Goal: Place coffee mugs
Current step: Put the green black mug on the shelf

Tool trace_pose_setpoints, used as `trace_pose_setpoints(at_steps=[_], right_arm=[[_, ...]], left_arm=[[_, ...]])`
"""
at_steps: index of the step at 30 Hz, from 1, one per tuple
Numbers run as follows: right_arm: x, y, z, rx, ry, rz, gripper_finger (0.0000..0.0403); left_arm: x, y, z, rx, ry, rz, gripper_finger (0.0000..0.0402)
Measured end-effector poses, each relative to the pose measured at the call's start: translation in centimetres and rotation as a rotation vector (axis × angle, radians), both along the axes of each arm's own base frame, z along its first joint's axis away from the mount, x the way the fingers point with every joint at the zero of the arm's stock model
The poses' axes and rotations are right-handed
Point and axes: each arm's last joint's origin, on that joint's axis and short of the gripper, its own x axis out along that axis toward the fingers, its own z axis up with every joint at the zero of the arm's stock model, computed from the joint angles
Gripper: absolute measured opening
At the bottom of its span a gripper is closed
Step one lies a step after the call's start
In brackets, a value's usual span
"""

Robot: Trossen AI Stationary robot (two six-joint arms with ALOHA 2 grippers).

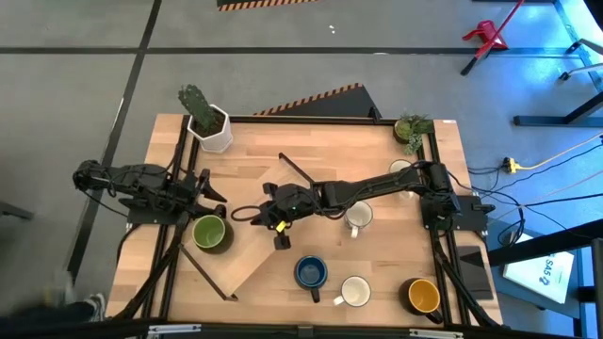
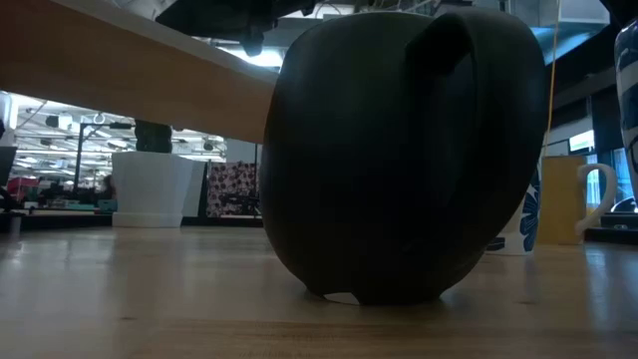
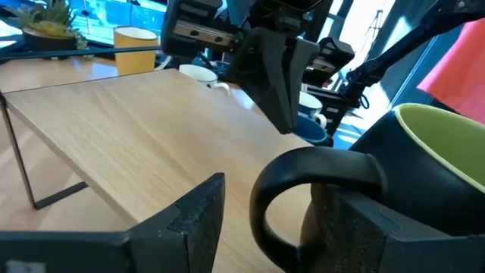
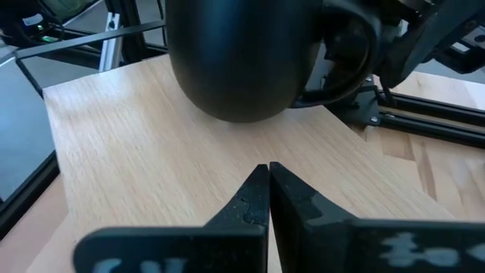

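The green mug [image 1: 209,233], dark outside and green inside, is up over the raised wooden board, and the dark blue mug fills the low view [image 2: 399,150]. My left gripper [image 1: 213,205] is open. In its wrist view [image 3: 276,193] the fingers stand on either side of the mug's handle [image 3: 318,171]. My right gripper [image 1: 243,214] is shut just to the right of the mug, and its closed tips [image 4: 268,173] point at the mug's wall [image 4: 242,53] without reaching it. The dark blue mug [image 1: 310,272], a white mug [image 1: 355,291], the yellow-orange mug [image 1: 423,296] and two pale mugs [image 1: 358,217] [image 1: 400,169] stand on the right half. My left gripper has its open fingers on either side of the green mug's handle [image 3: 356,163], coming level from the table's far-left side. I cannot tell whether a finger [image 3: 352,227] touches the handle. The mug is up off the table.
A white cactus pot [image 1: 212,127] stands at the far left corner and a small green plant [image 1: 413,127] at the far right. A thin black frame [image 1: 203,273] with a slanted wooden board [image 1: 254,259] is under the green mug. The two grippers are close together over the table's middle left.
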Motion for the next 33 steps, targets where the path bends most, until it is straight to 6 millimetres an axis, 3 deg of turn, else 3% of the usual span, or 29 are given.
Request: trace_pose_setpoints(at_steps=[6, 10, 15, 21, 26, 33], right_arm=[[-0.1, -0.4, 0.2, -0.018, 0.006, 0.025, 0.0], [-0.6, -1.1, 1.4, -0.069, -0.022, 0.026, 0.0], [-0.7, -2.0, 1.8, -0.085, -0.027, 0.025, 0.0], [-0.7, -1.9, 1.7, -0.094, -0.024, 0.058, 0.0], [-0.6, -2.8, 1.9, -0.154, -0.046, -0.028, 0.0], [-0.4, -3.4, 2.1, -0.187, -0.081, -0.05, 0.0]], left_arm=[[-0.4, 0.1, 1.1, -0.006, -0.026, 0.002, 0.0191], [-1.1, 0.3, 2.1, -0.019, -0.012, 0.012, 0.019], [-1.3, 0.6, 2.4, -0.007, 0.001, 0.115, 0.0189], [-0.8, 0.4, 2.1, -0.086, 0.07, 0.102, 0.0188], [0.0, 0.1, 1.6, -0.117, 0.152, 0.059, 0.0188], [0.2, 0.4, 1.4, -0.08, 0.164, 0.19, 0.0188]])
